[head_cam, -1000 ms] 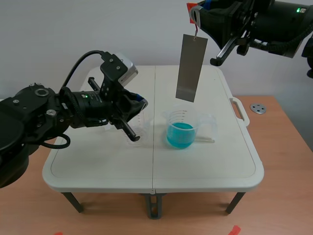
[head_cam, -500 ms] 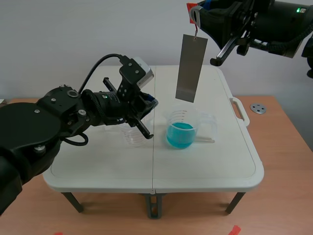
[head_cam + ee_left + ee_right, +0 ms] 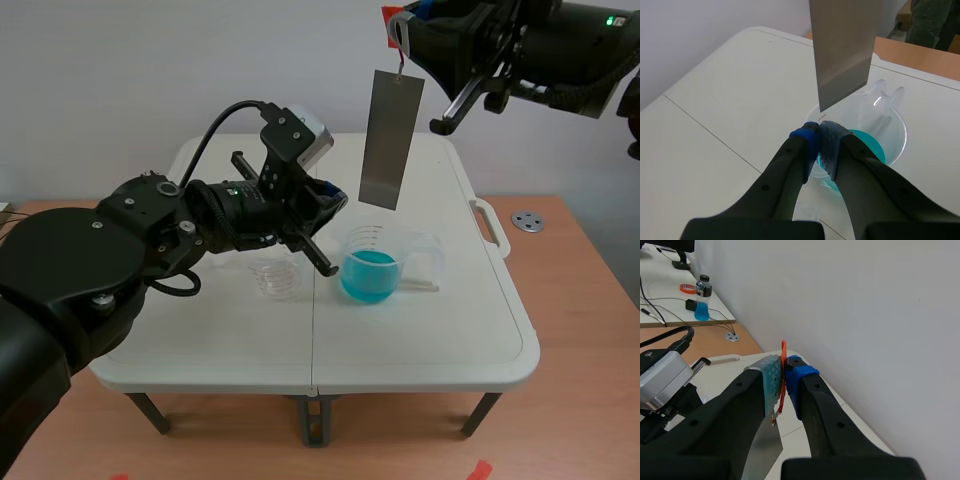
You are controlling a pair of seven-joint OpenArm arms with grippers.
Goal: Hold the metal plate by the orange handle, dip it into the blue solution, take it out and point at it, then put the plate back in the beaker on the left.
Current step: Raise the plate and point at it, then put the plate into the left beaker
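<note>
A: How was the right gripper [image 3: 785,367] found?
B: It was closed on the orange handle [image 3: 783,371], which was pinched between its two pads, high over the table [image 3: 450,330]. The metal plate [image 3: 391,138] was hung upright from that handle, above the beaker of blue solution [image 3: 372,265] and clear of the liquid.
A: And the left gripper [image 3: 818,131]?
B: Its fingers were pressed together with nothing between them. The tips were held just left of the plate's lower end; contact could not be judged. The empty beaker [image 3: 276,277] was stood just beside the blue one, to its left
</note>
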